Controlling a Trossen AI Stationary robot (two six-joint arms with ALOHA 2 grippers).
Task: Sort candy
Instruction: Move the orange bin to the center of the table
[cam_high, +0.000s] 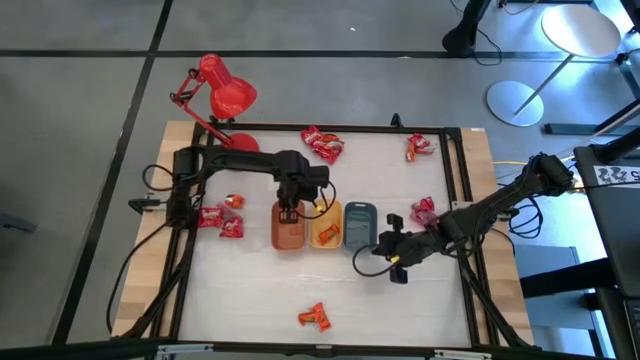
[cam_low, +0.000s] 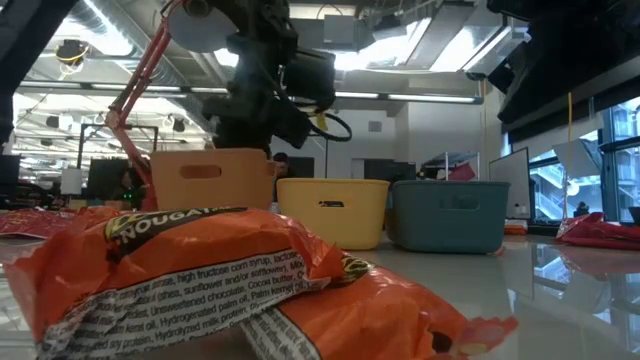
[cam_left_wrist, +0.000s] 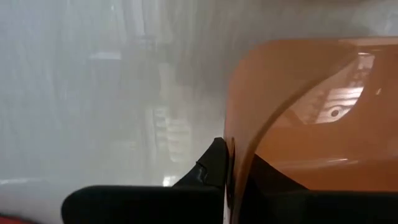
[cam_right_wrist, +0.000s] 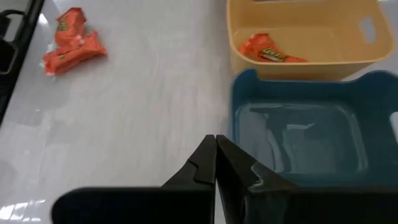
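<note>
Open-plan lab or office floor: exposed ceiling ducts (cam_low: 400, 25) and strip lights, computer monitors (cam_low: 515, 185) on desks behind, grey floor (cam_high: 70, 150) with round stand bases (cam_high: 515, 102), robot table (cam_high: 250, 290) rigged with black frame.

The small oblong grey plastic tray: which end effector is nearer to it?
Right. The right end effector is just beside the grey tray; the left end effector is over the orange tray, two trays away.

Three trays (cam_high: 325, 225) stood side by side mid-table, blocking the centre. Open tabletop (cam_high: 250, 300) lay in front of them, apart from two candies (cam_high: 315, 317).
</note>
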